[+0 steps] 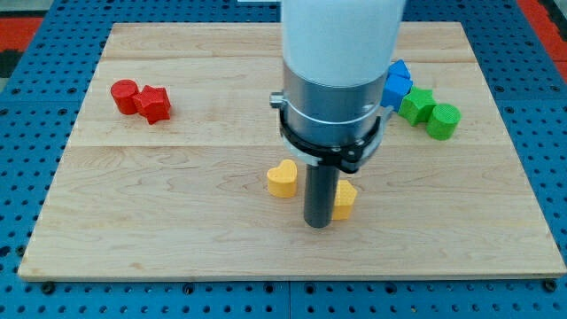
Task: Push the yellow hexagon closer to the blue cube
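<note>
My tip (pixel 318 225) rests on the wooden board (pixel 177 177) at the view's lower middle. A yellow block (pixel 345 200), partly hidden by the rod so its shape is unclear, touches the tip's right side. A yellow heart-shaped block (pixel 283 179) lies just left of the rod. The blue blocks (pixel 396 84) sit at the view's upper right, partly hidden behind the arm's body; one looks like a cube.
Two green blocks, a star shape (pixel 415 105) and a cylinder (pixel 443 120), lie right of the blue ones. A red cylinder (pixel 125 96) and a red star-shaped block (pixel 154 104) sit together at the upper left. A blue pegboard surrounds the board.
</note>
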Controlling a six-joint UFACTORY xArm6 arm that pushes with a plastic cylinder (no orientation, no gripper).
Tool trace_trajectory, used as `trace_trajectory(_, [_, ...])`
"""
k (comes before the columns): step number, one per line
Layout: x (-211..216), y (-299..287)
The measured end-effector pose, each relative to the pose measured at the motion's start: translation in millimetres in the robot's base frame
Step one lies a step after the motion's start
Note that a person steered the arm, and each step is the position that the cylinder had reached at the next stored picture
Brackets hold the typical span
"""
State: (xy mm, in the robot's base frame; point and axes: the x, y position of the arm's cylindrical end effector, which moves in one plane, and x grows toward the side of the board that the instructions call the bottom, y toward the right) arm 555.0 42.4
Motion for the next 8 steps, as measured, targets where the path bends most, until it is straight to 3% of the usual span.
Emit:
trace_trajectory(1, [-21.4, 52.9])
trace_trajectory(2, [-84.9, 115.8])
trace_trajectory(3, [-117.4, 144.5])
trace_trajectory(5, [-55.9, 121.4])
trace_trajectory(6, [-102.6, 105.6])
trace_trajectory(7, [-112.7, 101.9])
trace_trajectory(8, [-91.1, 69.1])
